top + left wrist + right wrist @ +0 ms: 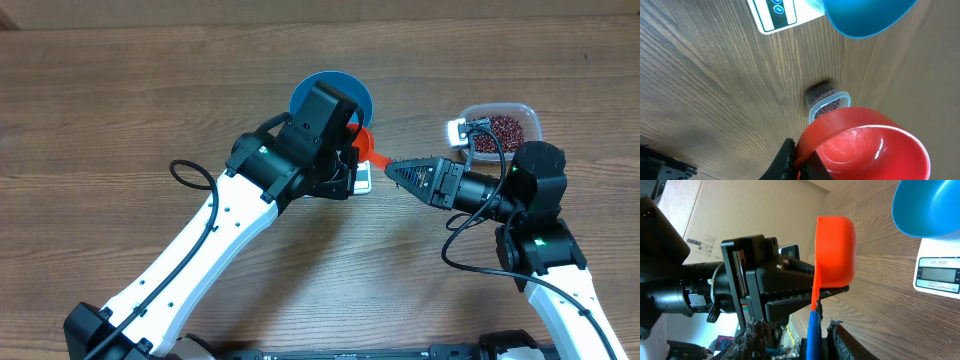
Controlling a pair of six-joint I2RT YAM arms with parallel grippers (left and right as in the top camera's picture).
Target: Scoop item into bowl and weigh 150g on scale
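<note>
**Overhead: the red scoop point(370, 150) sits between two claws, mid-desk**

On the left, the left arm reaches in from the near edge. Its claw point(799, 161) is clamped tight on the rim of the scoop and holds it up off the desk point(120, 90). The left wrist view looks straight into the scoop's cup, and it is empty.

Just beyond that claw is the blue bowl point(330, 77), sitting on the white scale point(776, 14). The arm hides most of the bowl from above, and the wrist views show only part of its inside. I cannot tell whether any beans are in it, and the scale's window is too small to read.

To the right, the right claw point(398, 168) points left at the scoop. In the right wrist view its pads point(760, 335) stand narrow on either side of the scoop's blue handle point(813, 330). One side looks close and the other shows a gap, so I cannot tell whether it has a real grip.

Far right, well apart from the bowl, is the clear tub point(532, 118) with the beans point(500, 130) heaped inside.

This looks to me like a handover, with scooping not yet begun. The next move would call for the right claw to pinch the handle firmly before the left claw lets go of the rim. Then the scoop has to go right to the tub, dig in, and come back level over the bowl.
</note>
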